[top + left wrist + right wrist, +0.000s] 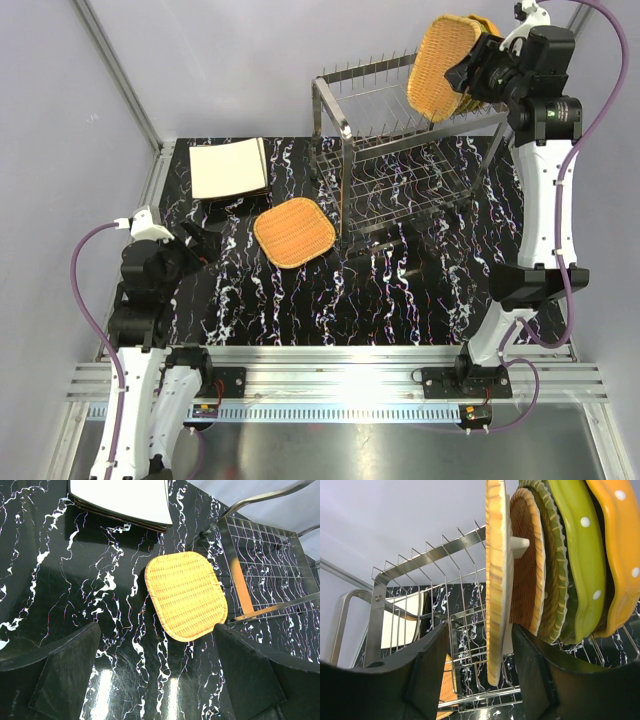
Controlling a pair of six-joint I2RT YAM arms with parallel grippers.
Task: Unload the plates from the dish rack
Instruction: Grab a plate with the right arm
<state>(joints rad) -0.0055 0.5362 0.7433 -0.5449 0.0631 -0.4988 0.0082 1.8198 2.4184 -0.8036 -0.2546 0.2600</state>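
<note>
Up at the dish rack's (400, 150) top tier, my right gripper (480, 645) stands spread astride the front woven plate (495, 580): one finger close at its back face, a gap showing on the other side. Plate upright in the prongs, with a green dotted plate (580, 555) and an orange dotted plate (620, 545) behind. My left gripper (156, 630) hangs wide open above the table (400, 300), by the flat woven plate (185, 595), near the stacked cream square plates (228, 168)

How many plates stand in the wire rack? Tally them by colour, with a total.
Woven-look orange-tan plates: 2
Dull green plate with ridged rim, apparently separate: 1
Glossy green white-dotted plate: 1
Glossy orange white-dotted plate: 1
Total in the silver wire dish rack: 5
</note>
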